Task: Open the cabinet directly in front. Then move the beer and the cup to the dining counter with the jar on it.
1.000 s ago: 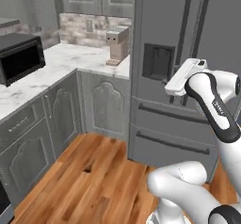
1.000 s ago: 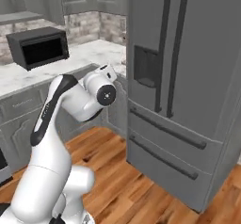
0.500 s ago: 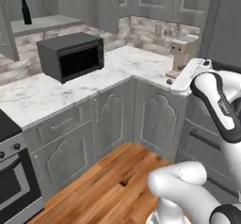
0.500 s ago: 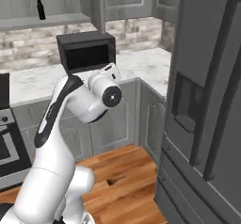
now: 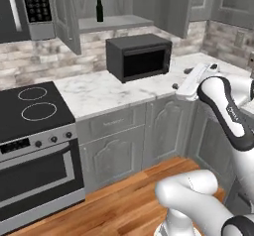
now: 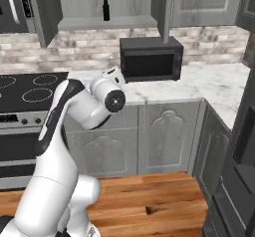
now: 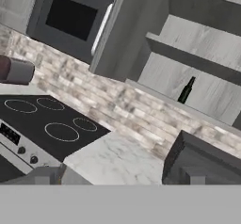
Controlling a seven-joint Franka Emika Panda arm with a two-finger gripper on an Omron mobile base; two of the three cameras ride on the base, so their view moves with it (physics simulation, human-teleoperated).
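Right base view: the cabinet point(image 6: 107, 4) is seen already open above the worktop point(image 6: 209, 81), the beer point(image 6: 105, 8) standing near its shelf's front edge, so the wide-open, empty gripper point(image 5: 181, 79) is best raised level with the bottle's body before closing.

The arm point(image 6: 74, 116) has glossy white rounded link shells with dark grey to black bands at the joints. One joint cap is a black disc with a small pale centre. A dark band on the forearm carries small pale lettering, illegible.
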